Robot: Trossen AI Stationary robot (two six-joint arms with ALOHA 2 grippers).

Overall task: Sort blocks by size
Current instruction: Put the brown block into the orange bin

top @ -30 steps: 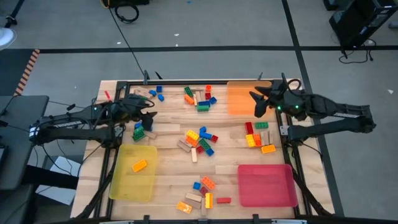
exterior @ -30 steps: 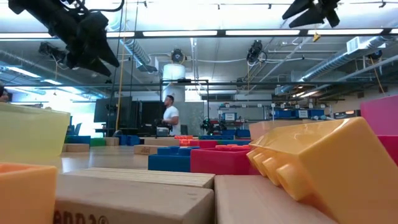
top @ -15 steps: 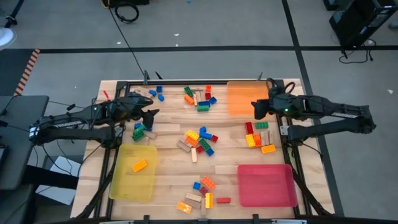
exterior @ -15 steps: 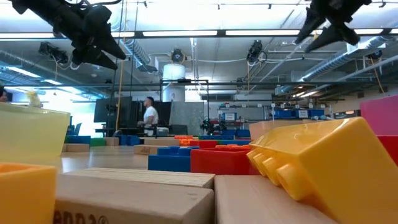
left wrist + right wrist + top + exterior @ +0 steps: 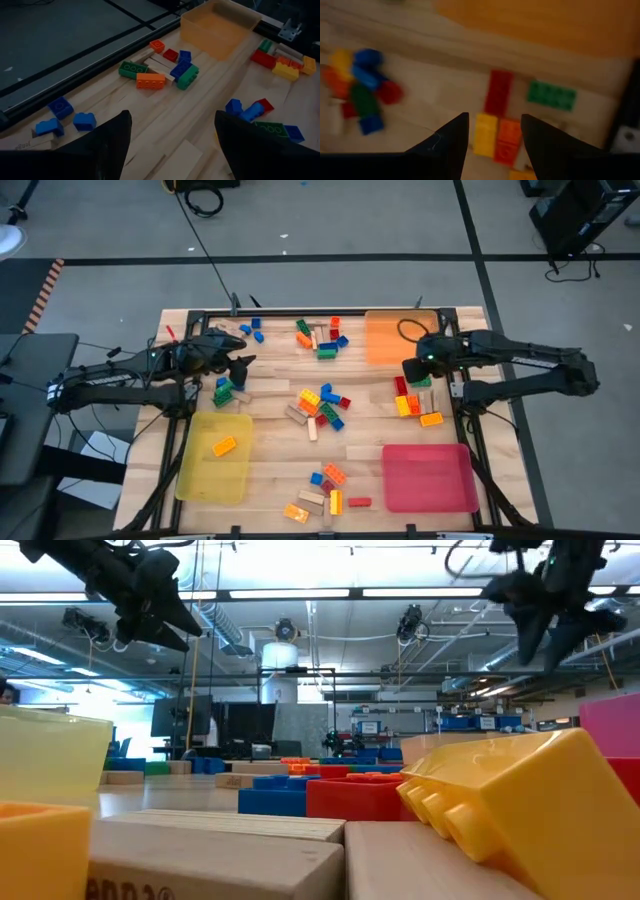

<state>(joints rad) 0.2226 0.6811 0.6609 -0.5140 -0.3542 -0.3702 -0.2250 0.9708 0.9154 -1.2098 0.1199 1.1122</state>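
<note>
The right gripper (image 5: 410,369) hangs above the table with its two dark fingers (image 5: 447,145) partly apart and empty, over a small group of plastic blocks (image 5: 498,127), red, yellow, orange and green, lying just beside the flat orange tray (image 5: 388,336). The left gripper (image 5: 240,364) waits with fingers wide apart and empty near green bricks (image 5: 224,390) at the table's left. More coloured and tan wooden blocks (image 5: 318,407) lie scattered on the wooden table (image 5: 270,440).

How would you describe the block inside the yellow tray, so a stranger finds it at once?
Find the yellow tray at the table's near left corner, the only yellow one. One orange block lies inside it, toward its far right part. No other block is in the tray; the rest lie on bare wood.
</note>
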